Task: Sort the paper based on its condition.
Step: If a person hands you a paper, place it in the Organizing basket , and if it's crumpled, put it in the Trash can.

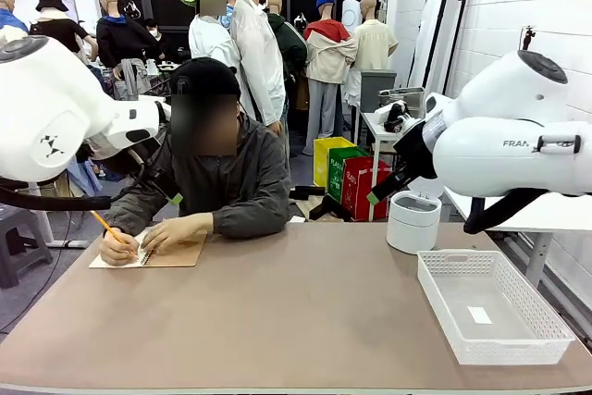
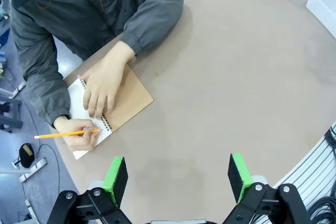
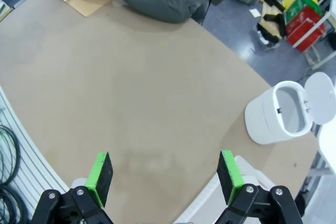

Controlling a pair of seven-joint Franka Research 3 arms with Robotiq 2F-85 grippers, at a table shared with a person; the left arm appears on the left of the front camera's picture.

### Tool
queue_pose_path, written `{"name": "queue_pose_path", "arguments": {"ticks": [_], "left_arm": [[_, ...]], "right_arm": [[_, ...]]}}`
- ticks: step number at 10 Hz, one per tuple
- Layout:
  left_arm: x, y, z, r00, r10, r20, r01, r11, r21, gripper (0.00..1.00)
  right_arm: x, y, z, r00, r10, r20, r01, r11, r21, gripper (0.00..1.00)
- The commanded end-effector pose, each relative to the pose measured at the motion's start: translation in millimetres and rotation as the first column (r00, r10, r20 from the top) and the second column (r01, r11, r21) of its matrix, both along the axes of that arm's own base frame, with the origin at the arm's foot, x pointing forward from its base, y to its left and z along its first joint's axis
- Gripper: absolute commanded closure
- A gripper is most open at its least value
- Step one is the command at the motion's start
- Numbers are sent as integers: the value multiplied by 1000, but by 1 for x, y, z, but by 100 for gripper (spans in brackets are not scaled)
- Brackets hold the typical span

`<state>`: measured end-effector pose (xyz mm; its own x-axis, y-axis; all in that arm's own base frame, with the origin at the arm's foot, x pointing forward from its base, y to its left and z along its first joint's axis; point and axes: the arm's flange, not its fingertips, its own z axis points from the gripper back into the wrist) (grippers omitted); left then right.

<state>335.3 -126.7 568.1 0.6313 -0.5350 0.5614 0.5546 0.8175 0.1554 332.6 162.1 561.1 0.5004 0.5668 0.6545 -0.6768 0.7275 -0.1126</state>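
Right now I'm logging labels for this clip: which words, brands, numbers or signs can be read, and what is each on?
"FRAN": on the right arm; the rest of the word is hidden.
Bins behind the person: white print, too small to read.
Tag in the basket: no readable print.
Notebook: anything written on it is too small to read.

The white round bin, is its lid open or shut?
Open. The white bin has its lid flipped back, showing its hollow inside.
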Motion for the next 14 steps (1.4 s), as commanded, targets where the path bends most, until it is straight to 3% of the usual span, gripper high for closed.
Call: {"name": "queue_pose_path", "arguments": {"ticks": [1, 3, 14], "left_arm": [[-3, 9, 0, 999, -44, -7, 44, 999, -32, 0], [-3, 10, -1, 997, -79, 8, 79, 995, -60, 0], [-2, 7, 2, 999, -48, 2, 48, 998, -40, 0]], "right_arm": [[0, -8, -2, 998, 58, -9, -57, 998, 37, 0], [1, -11, -2, 997, 77, -1, -77, 995, 67, 0], [1, -8, 3, 999, 43, -4, -43, 998, 49, 0]]}}
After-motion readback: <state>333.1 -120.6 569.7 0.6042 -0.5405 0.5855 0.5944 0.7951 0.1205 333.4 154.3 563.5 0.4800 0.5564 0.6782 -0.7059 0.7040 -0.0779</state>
